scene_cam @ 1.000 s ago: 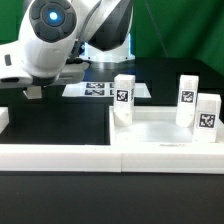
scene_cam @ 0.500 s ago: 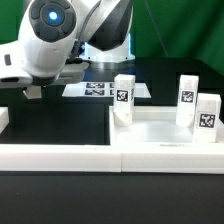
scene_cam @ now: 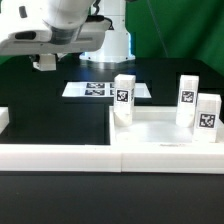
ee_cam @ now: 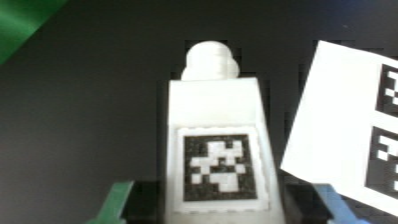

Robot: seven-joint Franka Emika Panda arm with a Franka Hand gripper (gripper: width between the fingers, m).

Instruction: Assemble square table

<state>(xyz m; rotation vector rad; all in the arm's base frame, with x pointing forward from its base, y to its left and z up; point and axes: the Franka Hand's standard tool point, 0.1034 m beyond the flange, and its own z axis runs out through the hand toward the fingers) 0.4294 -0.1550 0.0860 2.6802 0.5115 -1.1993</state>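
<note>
In the wrist view a white table leg [ee_cam: 219, 130] with a black-and-white tag and a rounded peg at its far end fills the middle. My gripper [ee_cam: 222, 208] is shut on it, a green finger [ee_cam: 121, 203] on one side and a blue finger [ee_cam: 331, 205] on the other. In the exterior view the gripper [scene_cam: 45, 62] hangs high above the black table at the exterior view's left, and the held leg shows as a white block under the gripper. The square table top [scene_cam: 160, 134], a white tray with a raised rim, lies at the right. Three tagged legs [scene_cam: 123, 100] [scene_cam: 187, 103] [scene_cam: 207, 112] stand upright on it.
The marker board [scene_cam: 100, 90] lies flat behind the tray, and to the right of the held leg [ee_cam: 356, 110] in the wrist view. Long white rails [scene_cam: 60, 156] run across the front. A small white block [scene_cam: 4, 119] sits at the far left edge. A green curtain backs the scene.
The arm has risen, and the gripper now hangs higher and slightly further towards the exterior view's right. The tray and the standing legs have not moved.
</note>
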